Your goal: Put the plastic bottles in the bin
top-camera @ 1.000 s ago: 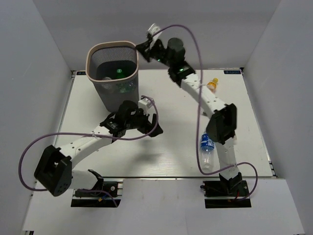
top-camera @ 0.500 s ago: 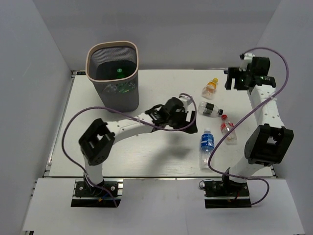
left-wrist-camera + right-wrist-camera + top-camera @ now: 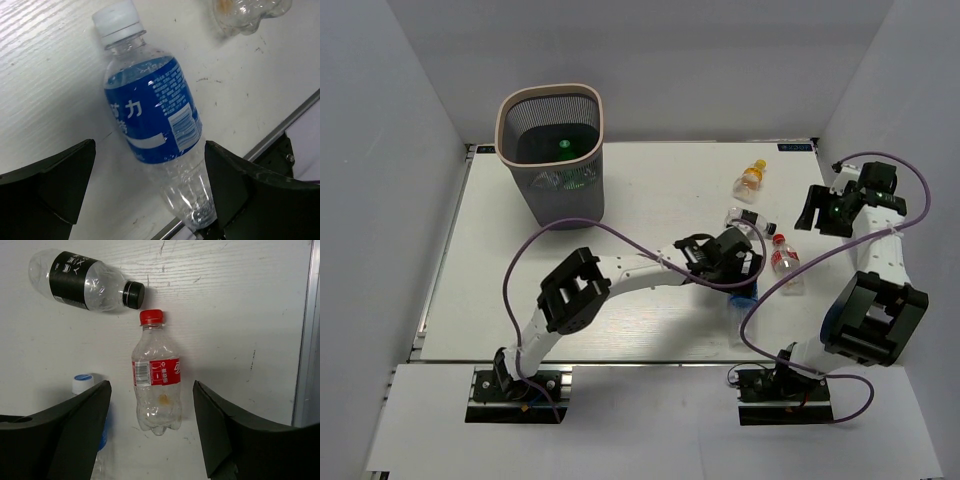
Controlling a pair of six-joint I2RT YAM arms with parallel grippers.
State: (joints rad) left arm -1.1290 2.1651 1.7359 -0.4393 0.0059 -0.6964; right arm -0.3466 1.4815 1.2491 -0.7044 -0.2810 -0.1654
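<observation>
Left hand [image 3: 150, 144]: jaws spread wide and holding nothing. It hangs low over the clear plastic bottle with the blue label and white cap [image 3: 152, 117], with one finger on each side of it in the wrist view and neither touching it.
Left arm: stretched from its base at the near left right across to the right half of the white worktop [image 3: 620, 330].
Blue-labelled bottle: on its side at the near right, close to the worktop's near edge. From above its cap end is hidden under the left hand.
Right hand [image 3: 151, 385]: jaws well apart and empty, raised above the right side of the worktop and looking down on the clear plastic bottle with the red label and red cap [image 3: 156, 372].
Red-labelled bottle: lying flat just right of the blue-labelled one, cap towards the far side, touching nothing.
Clear plastic bottle with the black label and black cap [image 3: 80, 280]: on its side just beyond the red-labelled one. The two caps are near each other but apart.
Small orange bottle with the yellow cap [image 3: 751, 178]: lying alone, farther back on the right.
Tall dark grey mesh bin with the pale rim [image 3: 565, 200]: upright at the far left corner, well apart from all four bottles. Something green shows inside it, and pale shapes show through the mesh low down.
Bottles on the worktop: four, all on the right half.
</observation>
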